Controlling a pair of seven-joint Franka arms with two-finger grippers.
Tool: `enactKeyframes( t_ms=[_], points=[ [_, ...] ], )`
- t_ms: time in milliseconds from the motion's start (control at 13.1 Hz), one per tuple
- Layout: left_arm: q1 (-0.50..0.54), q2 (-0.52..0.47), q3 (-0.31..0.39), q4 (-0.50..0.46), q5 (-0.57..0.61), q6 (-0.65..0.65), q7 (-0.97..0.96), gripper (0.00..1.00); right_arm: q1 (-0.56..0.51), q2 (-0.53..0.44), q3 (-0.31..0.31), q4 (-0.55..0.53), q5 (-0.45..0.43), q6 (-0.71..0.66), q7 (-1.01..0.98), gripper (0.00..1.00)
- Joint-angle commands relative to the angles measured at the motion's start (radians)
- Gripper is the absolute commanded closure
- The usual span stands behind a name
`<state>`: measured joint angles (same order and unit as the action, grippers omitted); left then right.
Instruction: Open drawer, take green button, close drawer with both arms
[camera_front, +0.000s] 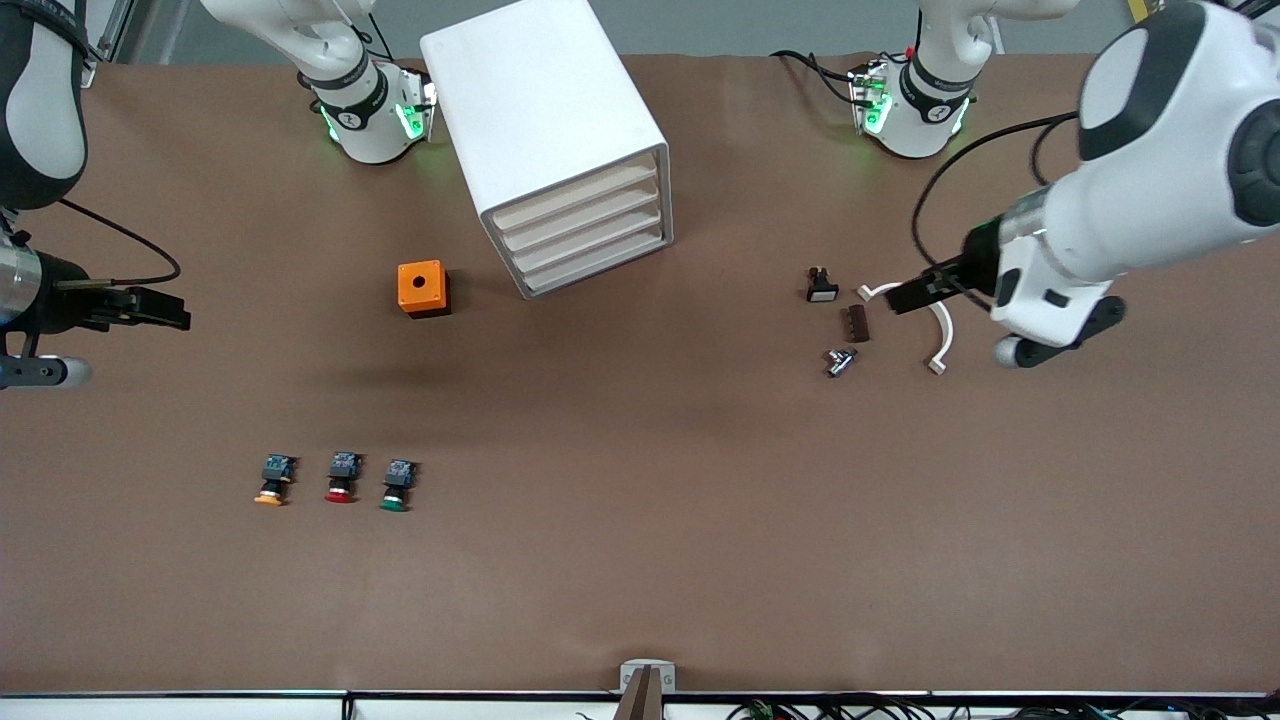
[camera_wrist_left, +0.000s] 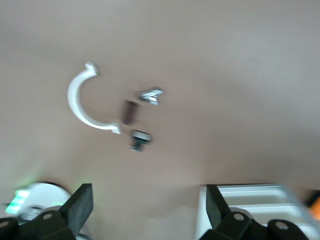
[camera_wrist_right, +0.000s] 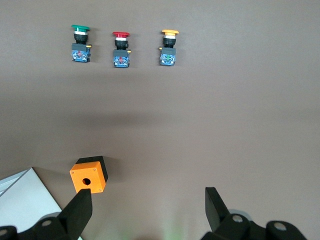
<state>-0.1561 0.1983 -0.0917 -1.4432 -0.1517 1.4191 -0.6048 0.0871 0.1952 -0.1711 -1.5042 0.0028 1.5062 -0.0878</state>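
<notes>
So, all 4 cream-fronted drawers of the white cabinet (camera_front: 560, 140) are pushed in, including the lower shallow drawer (camera_front: 590, 255) that counts for the task; the cabinet stands between my 2 bases, its front angled toward the front camera and the left arm's end of the table. The green-capped push button with black body and blue rear block (camera_front: 396, 484) lies out on the brown table (camera_front: 640, 560), nearer the front camera than the cabinet, toward the right arm's end. It is 1 of 3 in a row, beside the red-capped button (camera_front: 341, 477), with the yellow-capped button (camera_front: 273, 480) next along. The orange square box with a round hole (camera_front: 423, 288) sits between that row and the cabinet.

My left gripper (camera_wrist_left: 147, 205) hangs with fingers spread, holding nothing, over a white curved plastic clip (camera_front: 940, 335); near it lie a dark brown block (camera_front: 857, 323), a small black-and-white part (camera_front: 821, 285) and a small metal piece (camera_front: 840, 361). My right gripper (camera_wrist_right: 148, 210) waits, fingers spread and empty, above bare table at the right arm's end.
</notes>
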Motion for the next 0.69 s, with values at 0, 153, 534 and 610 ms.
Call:
enactKeyframes(
  t_ms=[0,153,534,610],
  points=[
    [0.082,-0.063,-0.013,-0.037,0.081,-0.045,0.208,0.01,-0.018,-0.013,0.016,0.027,-0.017,-0.011,0.0,0.0],
    [0.121,-0.103,0.001,-0.054,0.083,-0.048,0.354,0.01,-0.029,-0.008,0.016,0.088,-0.014,-0.018,0.0,0.0],
    [0.079,-0.21,0.133,-0.175,0.083,0.015,0.454,0.01,-0.03,-0.052,0.012,0.094,-0.001,-0.101,0.003,0.0],
    [0.079,-0.244,0.133,-0.225,0.084,0.059,0.455,0.01,-0.046,-0.062,0.012,0.09,0.006,-0.09,0.003,0.0]
  ],
)
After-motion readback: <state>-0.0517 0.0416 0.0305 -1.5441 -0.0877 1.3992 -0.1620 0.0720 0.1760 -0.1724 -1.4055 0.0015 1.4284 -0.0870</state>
